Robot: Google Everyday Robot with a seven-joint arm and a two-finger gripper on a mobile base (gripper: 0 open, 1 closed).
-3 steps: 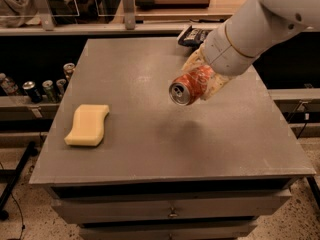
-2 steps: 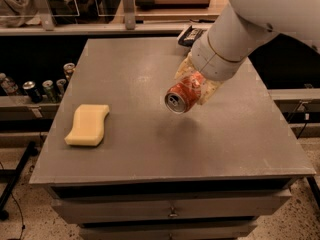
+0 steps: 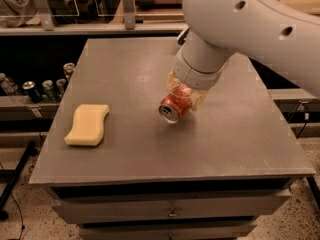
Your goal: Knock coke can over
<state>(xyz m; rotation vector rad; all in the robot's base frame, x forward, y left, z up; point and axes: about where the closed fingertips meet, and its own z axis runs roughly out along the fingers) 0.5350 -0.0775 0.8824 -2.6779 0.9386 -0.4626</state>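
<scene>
The red coke can (image 3: 174, 106) is tipped on its side, its silver top facing the camera, at or just above the grey table top (image 3: 150, 149) near the middle. My gripper (image 3: 186, 95) is around the can from behind and above, its translucent fingers (image 3: 200, 100) closed on the can's body. The big white arm comes in from the upper right and hides the far end of the can.
A yellow sponge (image 3: 88, 124) lies on the table's left part. Several small dark and silver cans (image 3: 46, 86) stand on a lower shelf to the left. Shelving runs along the back. The table's front edge is near the camera.
The arm has moved left and down with the tilted can, bringing it lower toward the table top. The sponge has not moved.
</scene>
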